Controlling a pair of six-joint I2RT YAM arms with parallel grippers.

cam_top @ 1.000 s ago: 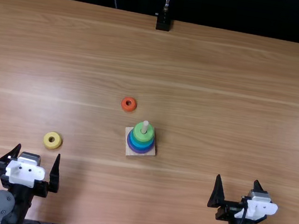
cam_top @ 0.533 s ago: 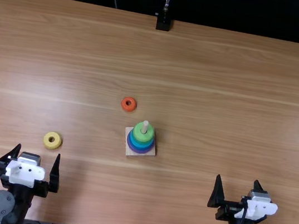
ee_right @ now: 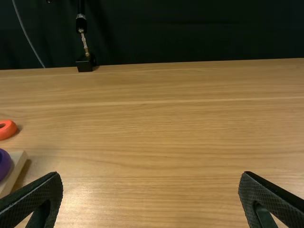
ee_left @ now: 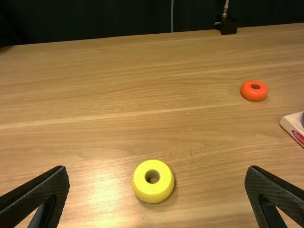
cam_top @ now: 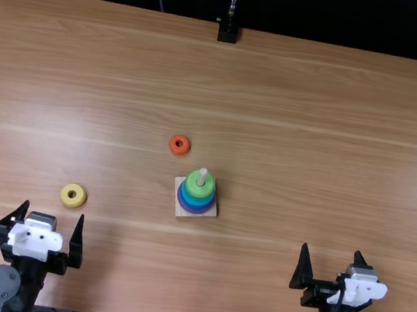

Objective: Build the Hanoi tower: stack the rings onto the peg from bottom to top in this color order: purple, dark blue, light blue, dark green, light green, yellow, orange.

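Two for stacking, lying loose on the table (cam_top: 290, 137): yellow ring (cam_top: 72, 203) near left gripper (cam_top: 54, 211), orange ring (cam_top: 178, 151) beyond peg (cam_top: 202, 177); gaping wide, holding nothing, at left gripper and right gripper (cam_top: 332, 250); possibly risking a snagged, tilting yellow ring through off-centre lowering onto peg.

In the top view I see the pale wooden peg (cam_top: 202, 175) upright, its tip bare above a tapering stack on a square wooden base (cam_top: 181, 212). I note the light green ring (cam_top: 199, 188) uppermost, blue beneath it, and the purple ring (cam_top: 195, 211) lowest. The orange ring (ee_left: 254, 96) lies flat, hole upward, near the base; the yellow ring (ee_left: 152, 194), likewise flat, lies well apart from both.
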